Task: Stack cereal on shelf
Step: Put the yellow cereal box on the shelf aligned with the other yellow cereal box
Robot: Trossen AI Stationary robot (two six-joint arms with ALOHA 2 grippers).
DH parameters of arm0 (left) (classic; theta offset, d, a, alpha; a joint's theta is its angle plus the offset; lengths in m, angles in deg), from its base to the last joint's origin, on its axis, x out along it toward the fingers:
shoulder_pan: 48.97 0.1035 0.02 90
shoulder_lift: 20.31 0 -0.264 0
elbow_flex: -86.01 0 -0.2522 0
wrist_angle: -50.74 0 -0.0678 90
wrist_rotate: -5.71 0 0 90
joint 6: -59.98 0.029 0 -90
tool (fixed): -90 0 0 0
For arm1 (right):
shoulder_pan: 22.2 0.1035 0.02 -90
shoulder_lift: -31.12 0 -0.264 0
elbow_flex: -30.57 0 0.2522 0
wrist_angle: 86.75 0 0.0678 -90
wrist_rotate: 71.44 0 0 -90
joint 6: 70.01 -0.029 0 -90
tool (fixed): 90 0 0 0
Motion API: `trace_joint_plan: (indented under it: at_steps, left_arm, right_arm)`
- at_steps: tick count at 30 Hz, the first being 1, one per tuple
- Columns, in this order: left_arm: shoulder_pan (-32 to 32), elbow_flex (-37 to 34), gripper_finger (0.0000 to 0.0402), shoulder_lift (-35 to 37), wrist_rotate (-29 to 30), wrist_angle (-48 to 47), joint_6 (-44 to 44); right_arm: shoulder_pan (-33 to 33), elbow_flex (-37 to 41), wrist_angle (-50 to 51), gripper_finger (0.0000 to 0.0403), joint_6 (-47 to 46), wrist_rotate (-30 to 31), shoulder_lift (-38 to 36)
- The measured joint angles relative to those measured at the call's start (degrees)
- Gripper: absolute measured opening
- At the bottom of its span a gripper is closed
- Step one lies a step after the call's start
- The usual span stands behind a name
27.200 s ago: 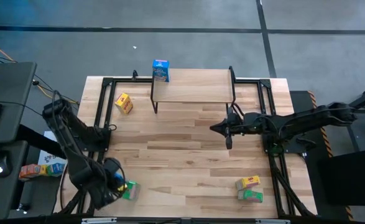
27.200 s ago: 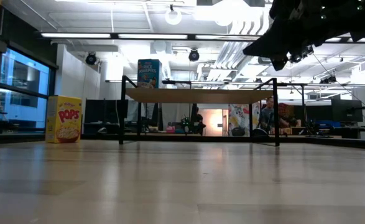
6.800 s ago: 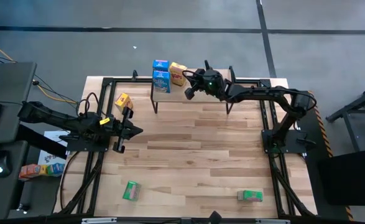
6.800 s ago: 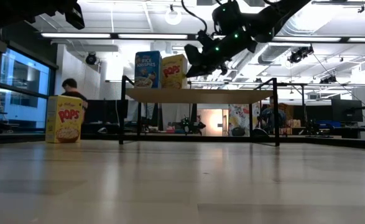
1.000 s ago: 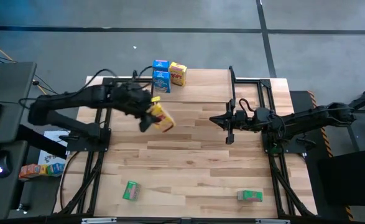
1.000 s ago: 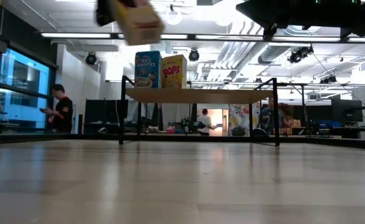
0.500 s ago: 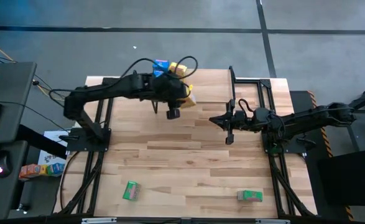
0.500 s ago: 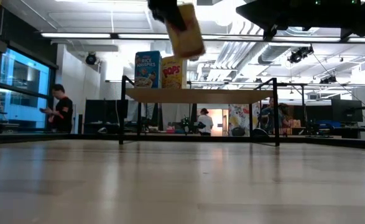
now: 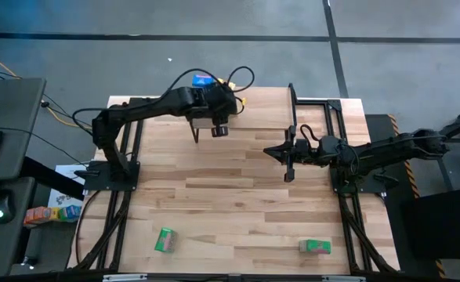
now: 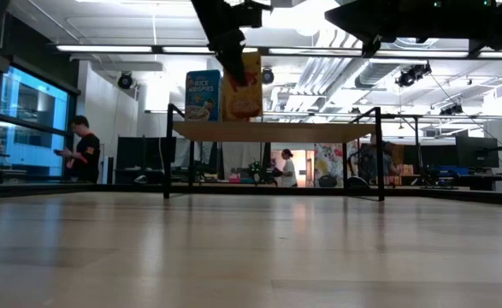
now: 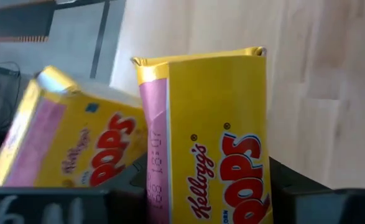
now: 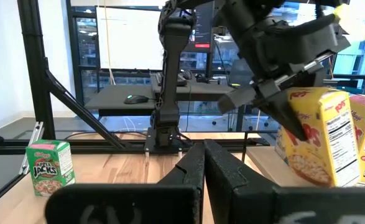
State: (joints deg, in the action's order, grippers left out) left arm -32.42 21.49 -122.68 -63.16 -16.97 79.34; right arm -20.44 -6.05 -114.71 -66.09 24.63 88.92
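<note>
My left gripper reaches over the shelf, shut on a yellow cereal box. It holds the box at the shelf's left end, right of a blue box that stands on the board. A second yellow box stands just behind the held one. In the high view a blue box peeks out from behind the arm. Two green boxes lie on the table near its front edge. My right gripper waits, shut, over the table's right middle. My left gripper pinches the yellow box between its two fingers on the box's upper part. It comes from above, slanting down. The box is nearly upright, with its bottom at the shelf board; whether it rests there, I cannot tell.
The shelf's right half is bare board. Black frame rails run along both sides of the table. A green box shows in the right wrist view. People stand in the room beyond the table.
My left gripper has carried the yellow box from above the table's left middle toward the far edge and the shelf, then down. The box has swung from tilted to nearly upright beside the blue box. The right arm had risen a little before that.
</note>
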Motion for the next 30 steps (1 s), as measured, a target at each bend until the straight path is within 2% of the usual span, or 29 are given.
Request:
trace_joint_plan:
  at_steps: [9,14,18,26,30]
  left_arm:
    - [3.3,0.0,0.0141,0.0,-0.2,2.0,3.3]
    - [4.2,0.0,0.0141,0.0,-4.8,2.8,2.3]
    - [3.7,0.0,0.0141,0.0,-5.4,2.8,1.8]
    - [3.5,0.0,0.0146,0.0,-4.2,-2.0,0.8]
    - [3.7,0.0,0.0146,0.0,-6.3,-3.0,-0.7]
  right_arm:
    - [0.0,0.0,0.0,0.0000,0.0,0.0,0.0]
    - [0.0,0.0,0.1,0.0000,0.0,0.0,0.0]
    - [0.0,0.0,0.1,0.0000,0.2,0.0,0.0]
    - [0.0,0.0,0.1,0.0000,0.2,0.0,0.0]
    - [0.0,0.0,0.1,0.0000,0.2,0.0,0.0]
